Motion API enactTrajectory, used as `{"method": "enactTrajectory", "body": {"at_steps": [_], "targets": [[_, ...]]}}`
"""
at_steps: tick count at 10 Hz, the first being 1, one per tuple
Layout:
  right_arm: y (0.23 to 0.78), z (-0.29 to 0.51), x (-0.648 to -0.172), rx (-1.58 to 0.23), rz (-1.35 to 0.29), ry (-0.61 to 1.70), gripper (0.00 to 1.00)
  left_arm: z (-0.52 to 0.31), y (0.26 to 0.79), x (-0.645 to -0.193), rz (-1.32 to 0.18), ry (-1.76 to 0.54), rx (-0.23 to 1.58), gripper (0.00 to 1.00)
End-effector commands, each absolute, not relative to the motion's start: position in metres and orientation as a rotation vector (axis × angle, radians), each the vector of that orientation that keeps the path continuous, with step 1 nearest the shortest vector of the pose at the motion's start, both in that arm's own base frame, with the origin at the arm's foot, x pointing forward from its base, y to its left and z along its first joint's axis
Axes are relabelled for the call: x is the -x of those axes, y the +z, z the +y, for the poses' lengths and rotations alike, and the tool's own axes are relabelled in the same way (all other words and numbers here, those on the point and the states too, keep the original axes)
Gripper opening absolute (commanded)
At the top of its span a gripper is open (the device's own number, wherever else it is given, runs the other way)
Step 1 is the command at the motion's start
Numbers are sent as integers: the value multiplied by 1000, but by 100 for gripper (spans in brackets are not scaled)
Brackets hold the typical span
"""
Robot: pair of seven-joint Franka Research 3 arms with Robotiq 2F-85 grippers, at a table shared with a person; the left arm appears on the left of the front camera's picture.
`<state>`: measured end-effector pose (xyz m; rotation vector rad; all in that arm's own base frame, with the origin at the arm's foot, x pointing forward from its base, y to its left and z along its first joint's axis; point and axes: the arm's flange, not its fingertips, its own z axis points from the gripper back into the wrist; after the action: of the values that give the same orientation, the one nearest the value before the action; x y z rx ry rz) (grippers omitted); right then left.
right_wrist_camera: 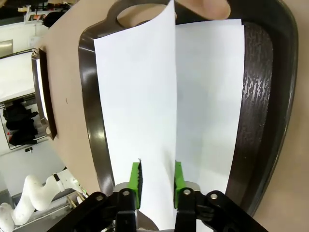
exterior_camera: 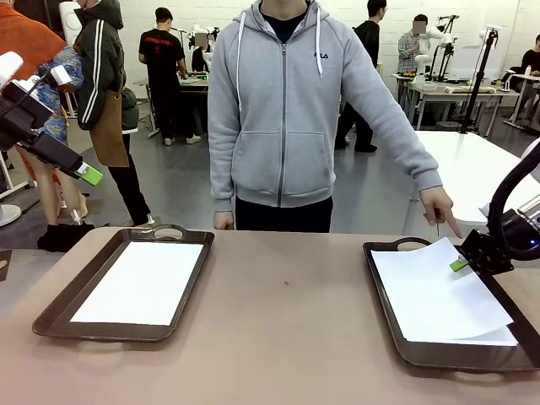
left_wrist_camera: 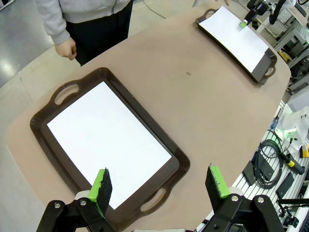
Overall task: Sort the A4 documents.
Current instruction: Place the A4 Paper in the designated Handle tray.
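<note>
Progress: your right tool (exterior_camera: 469, 258) releases a lifted sheet's (exterior_camera: 426, 287) edge over the right tray (exterior_camera: 384, 278) | stack (exterior_camera: 481, 336) remains beneath | left tray (exterior_camera: 63, 308) holds one sheet (exterior_camera: 145, 280) | left tool (left_wrist_camera: 159, 186) apart, raised.

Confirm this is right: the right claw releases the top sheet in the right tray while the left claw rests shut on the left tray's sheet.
Wrong on the left claw: the left wrist view shows it open above the left tray, apart from its sheet. The right claw does release the top sheet in the right tray.
</note>
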<state>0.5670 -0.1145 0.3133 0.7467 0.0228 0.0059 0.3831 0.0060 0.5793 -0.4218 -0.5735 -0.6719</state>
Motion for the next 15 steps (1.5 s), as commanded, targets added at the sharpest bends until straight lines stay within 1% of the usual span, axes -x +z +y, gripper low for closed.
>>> {"method": "enactTrajectory", "body": {"at_steps": [1, 2, 3, 4, 5, 7, 8, 15], "targets": [[322, -115, -561, -691, 17, -11, 52, 6, 579, -382, -574, -673, 426, 100], [327, -117, -559, -668, 9, -11, 57, 6, 579, -382, -574, -673, 426, 100], [333, -120, -557, -650, -7, -16, 71, 6, 579, -382, -574, -673, 426, 100], [337, -123, -556, -627, -7, -16, 76, 6, 579, -382, -574, -673, 426, 100], [339, -123, -555, -605, -4, -16, 90, 6, 579, -382, -574, -673, 426, 100], [340, -122, -555, -596, -3, -24, 100, 6, 579, -382, -574, -673, 426, 100], [342, -129, -562, -635, -14, 1, 100, 6, 579, -382, -574, -673, 426, 100], [342, -129, -562, -635, -14, 1, 100, 6, 579, -382, -574, -673, 426, 100]]}}
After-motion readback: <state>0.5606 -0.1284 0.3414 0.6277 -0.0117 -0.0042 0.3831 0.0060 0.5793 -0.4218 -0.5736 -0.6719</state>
